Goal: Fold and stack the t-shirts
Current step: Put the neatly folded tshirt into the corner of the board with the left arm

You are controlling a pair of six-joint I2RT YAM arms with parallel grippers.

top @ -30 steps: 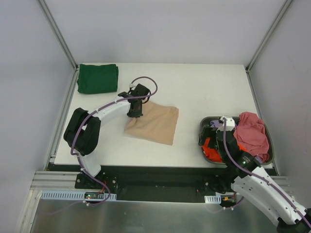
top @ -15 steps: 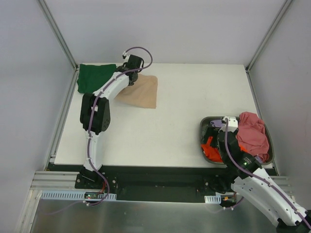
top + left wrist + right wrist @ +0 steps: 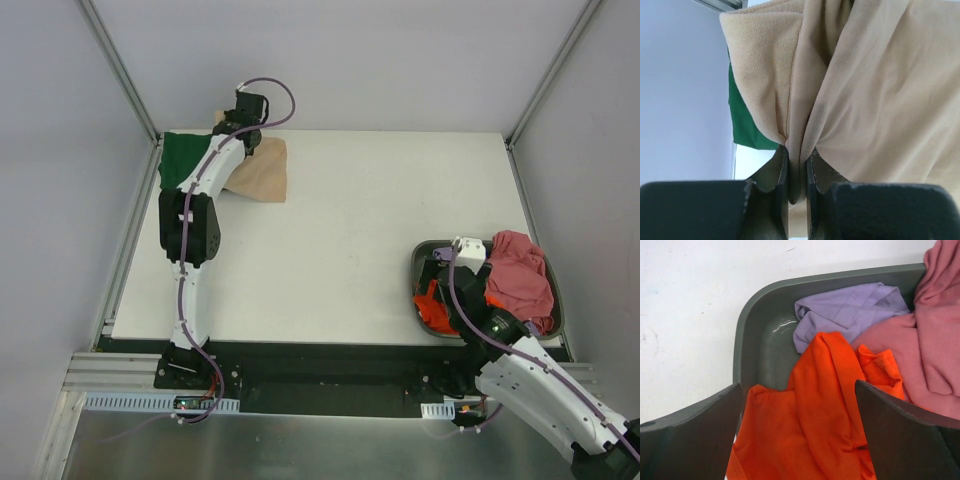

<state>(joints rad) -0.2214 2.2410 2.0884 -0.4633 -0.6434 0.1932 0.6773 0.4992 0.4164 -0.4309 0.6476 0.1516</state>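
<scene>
My left gripper (image 3: 245, 122) is stretched to the table's far left corner, shut on a pinched fold of the folded beige t-shirt (image 3: 262, 172), seen close in the left wrist view (image 3: 865, 85). The beige shirt hangs over the folded dark green t-shirt (image 3: 185, 160), whose edge shows behind it (image 3: 742, 125). My right gripper (image 3: 800, 440) is open above the orange-red t-shirt (image 3: 825, 410) in the grey tub (image 3: 752, 335). A lilac t-shirt (image 3: 845, 310) and a pink t-shirt (image 3: 920, 350) also lie in the tub.
The grey oval tub (image 3: 418, 262) stands at the table's right near edge. Metal frame posts (image 3: 120, 70) rise at the far corners, close to my left gripper. White walls surround the table.
My left gripper has carried the beige t-shirt from the table's middle to the far left, onto the dark green one. My right gripper has barely shifted over the tub.
</scene>
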